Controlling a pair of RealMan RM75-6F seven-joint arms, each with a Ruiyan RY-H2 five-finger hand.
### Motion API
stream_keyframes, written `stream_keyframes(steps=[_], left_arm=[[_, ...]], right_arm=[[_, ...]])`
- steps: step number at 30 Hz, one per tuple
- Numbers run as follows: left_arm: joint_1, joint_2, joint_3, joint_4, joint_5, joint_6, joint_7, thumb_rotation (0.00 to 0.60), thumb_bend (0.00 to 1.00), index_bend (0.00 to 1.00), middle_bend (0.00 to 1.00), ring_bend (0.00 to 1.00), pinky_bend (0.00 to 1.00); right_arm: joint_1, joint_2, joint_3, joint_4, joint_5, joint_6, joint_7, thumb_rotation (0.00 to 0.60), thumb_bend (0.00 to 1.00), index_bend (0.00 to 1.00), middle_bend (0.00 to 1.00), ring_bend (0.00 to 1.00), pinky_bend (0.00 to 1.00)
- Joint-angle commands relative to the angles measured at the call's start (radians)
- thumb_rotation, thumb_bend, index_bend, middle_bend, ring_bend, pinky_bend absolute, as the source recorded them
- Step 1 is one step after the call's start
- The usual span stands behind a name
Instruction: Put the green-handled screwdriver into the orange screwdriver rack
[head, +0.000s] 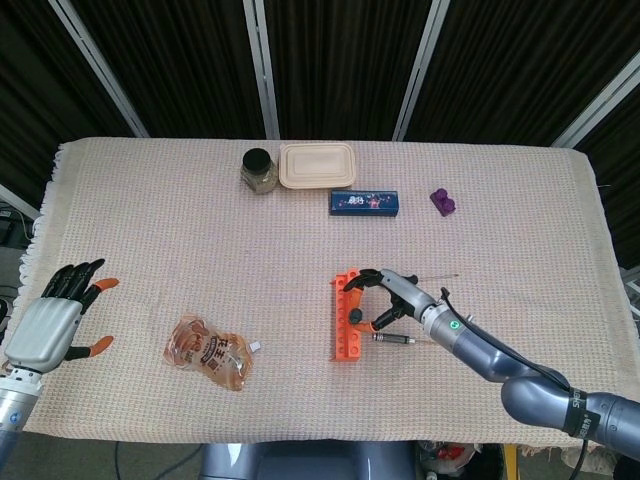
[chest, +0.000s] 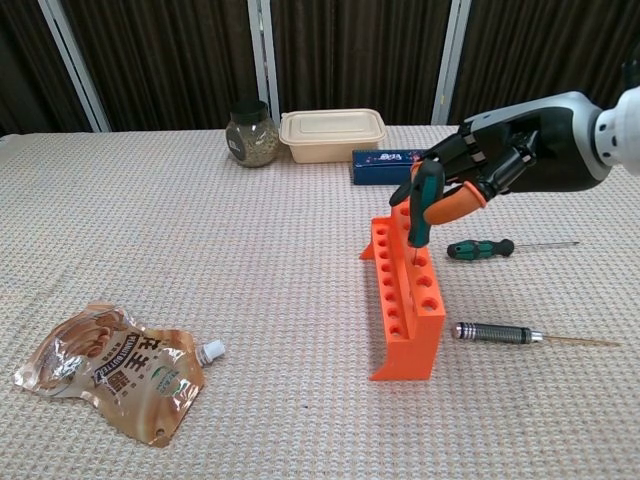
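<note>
The orange screwdriver rack (chest: 405, 300) (head: 346, 320) stands on the cloth, right of centre. My right hand (chest: 480, 165) (head: 390, 297) hovers over the rack's far half and grips a green-handled screwdriver (chest: 421, 205) almost upright. Its thin shaft points down into a hole in the rack's right-hand row. A second green-handled screwdriver (chest: 480, 248) lies flat on the cloth to the right of the rack. My left hand (head: 55, 322) hovers at the table's left edge with its fingers apart, holding nothing.
A silver-handled screwdriver (chest: 497, 333) lies right of the rack's near end. A snack pouch (chest: 115, 370) lies front left. At the back stand a jar (chest: 252, 133), a beige lidded box (chest: 332, 135) and a blue box (chest: 380, 166). A purple block (head: 443, 202) sits back right.
</note>
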Motion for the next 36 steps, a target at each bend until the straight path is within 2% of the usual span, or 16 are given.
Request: stream_keyframes(steps=[1,17,23,30,36], left_arm=[[0.0,0.0,0.0,0.0,0.001,0.0,0.0,0.6,0.19,0.2,0.0,0.0,0.0],[-0.003,0.002,-0.001,-0.006,-0.001,-0.001,0.008,0.6,0.19,0.2,0.0,0.0,0.0],[-0.002,0.005,-0.002,-0.012,0.0,0.005,0.01,0.6,0.19,0.2,0.0,0.0,0.0],[0.001,0.01,-0.006,-0.018,0.005,0.017,0.005,0.6,0.19,0.19,0.0,0.0,0.0],[0.005,0.023,-0.011,-0.023,0.011,0.032,-0.004,0.6,0.19,0.19,0.0,0.0,0.0]], right_arm=[[0.003,0.0,-0.005,0.0,0.0,0.002,0.004,0.6,0.17,0.54,0.22,0.0,0.0],[-0.01,-0.01,-0.001,0.011,-0.031,-0.004,0.059,0.6,0.17,0.52,0.16,0.0,0.0],[-0.017,-0.01,0.009,0.014,-0.047,-0.011,0.081,0.6,0.17,0.44,0.14,0.0,0.0],[-0.039,0.038,0.052,-0.037,-0.082,-0.001,0.102,0.6,0.17,0.3,0.12,0.0,0.0],[-0.098,0.12,0.118,-0.118,-0.121,0.042,0.148,0.6,0.16,0.28,0.12,0.0,0.0]])
